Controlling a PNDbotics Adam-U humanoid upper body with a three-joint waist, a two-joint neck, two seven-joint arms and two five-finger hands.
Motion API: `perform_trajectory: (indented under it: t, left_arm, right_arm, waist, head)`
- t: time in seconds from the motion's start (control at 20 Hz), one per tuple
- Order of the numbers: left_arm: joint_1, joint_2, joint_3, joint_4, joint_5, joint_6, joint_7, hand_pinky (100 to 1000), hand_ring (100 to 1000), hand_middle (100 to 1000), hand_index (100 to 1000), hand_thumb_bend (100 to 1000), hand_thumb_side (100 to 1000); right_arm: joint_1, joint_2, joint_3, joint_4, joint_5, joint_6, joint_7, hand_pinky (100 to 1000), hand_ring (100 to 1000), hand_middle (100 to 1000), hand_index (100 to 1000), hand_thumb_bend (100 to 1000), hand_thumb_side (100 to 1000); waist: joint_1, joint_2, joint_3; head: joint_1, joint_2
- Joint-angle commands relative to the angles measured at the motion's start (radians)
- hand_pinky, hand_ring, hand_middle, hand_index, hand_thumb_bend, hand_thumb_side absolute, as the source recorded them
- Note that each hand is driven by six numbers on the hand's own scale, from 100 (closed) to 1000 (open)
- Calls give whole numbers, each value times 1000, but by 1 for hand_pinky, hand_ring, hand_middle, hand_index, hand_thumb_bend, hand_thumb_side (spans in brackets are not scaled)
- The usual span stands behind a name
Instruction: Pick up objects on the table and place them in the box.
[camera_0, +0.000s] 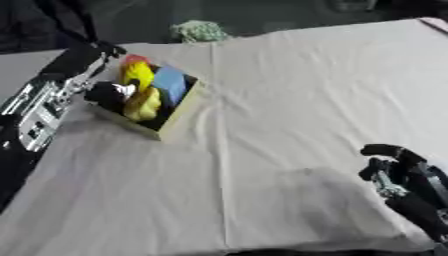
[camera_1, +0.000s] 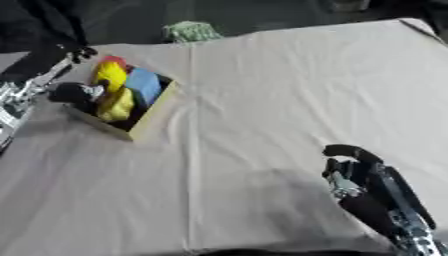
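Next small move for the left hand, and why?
Probably lift the left hand up and away from the box. It is over the box at the top of the pile, among the yellow pieces and beside the blue block; whether it holds anything cannot be told. The only thing seen outside is a green bundle at the table's far edge. The right hand rests near the lower right corner.

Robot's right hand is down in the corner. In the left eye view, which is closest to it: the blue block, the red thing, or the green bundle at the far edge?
From the right hand, low on the right:
1. Blue block, on the near-right side of the box.
2. Red thing, at the box's far end, further left.
3. Green bundle, past the table's far edge.
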Motion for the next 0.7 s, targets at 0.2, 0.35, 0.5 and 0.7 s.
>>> perform_trajectory:
  t: [0.2, 0.35, 0.5, 0.7]
  left_arm:
    - [140, 0, 104, -264, 237, 41, 164, 835, 716, 689, 846, 100, 563]
    - [228, -53, 138, -360, 363, 24, 258, 820, 689, 660, 825, 100, 576]
    - [301, -129, 162, -427, 445, 9, 342, 814, 673, 642, 811, 100, 595]
    - [379, -231, 158, -491, 504, -18, 403, 813, 668, 637, 805, 100, 624]
  right_arm:
    - [5, -19, -15, -8, 6, -1, -11, 623, 585, 726, 772, 100, 369]
    - [10, -17, -20, -7, 7, -4, -15, 624, 586, 727, 772, 100, 361]
    - [15, -18, -25, -6, 8, -6, -19, 624, 586, 727, 772, 100, 352]
    - [24, -14, -34, -7, 7, -14, -29, 624, 585, 727, 771, 100, 325]
  waist:
    - [-4, -20, 27]
    - [-4, -26, 49]
    - [-6, -32, 71]
    - [-9, -49, 99]
  head:
    - [-6, 5]
    - [-8, 5]
    - [-8, 5]
    - [-5, 5]
